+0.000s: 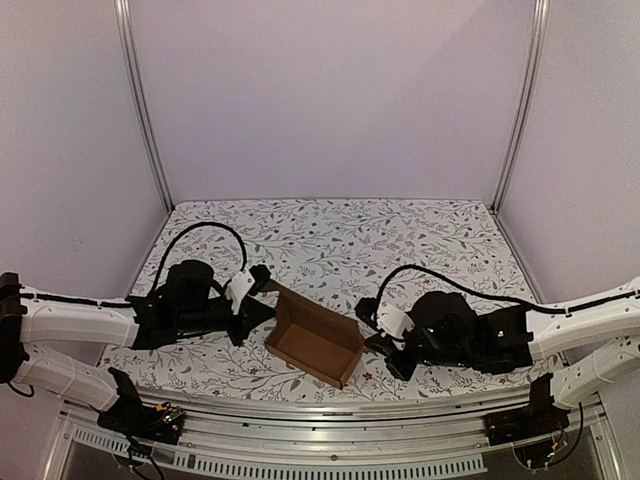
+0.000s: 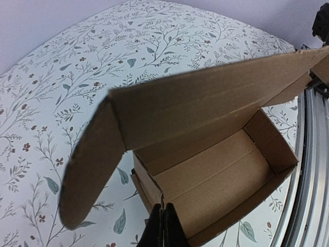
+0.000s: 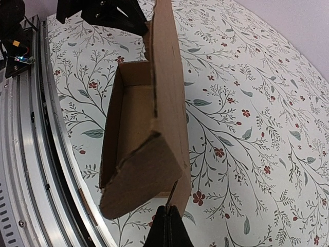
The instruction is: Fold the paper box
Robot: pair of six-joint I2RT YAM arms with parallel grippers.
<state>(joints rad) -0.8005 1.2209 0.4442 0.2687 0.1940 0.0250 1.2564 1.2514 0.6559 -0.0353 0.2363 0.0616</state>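
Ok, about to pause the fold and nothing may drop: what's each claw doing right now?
Left claw: closed, pinching the paper box at its end wall.
Right claw: closed, pinching the box's opposite end.

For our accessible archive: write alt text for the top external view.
An open brown paper box sits on a floral-patterned table. The left tool and right tool, both shut, pinch its opposite ends.

The paper box (image 1: 315,345) sits on the floral-patterned table (image 1: 400,240).
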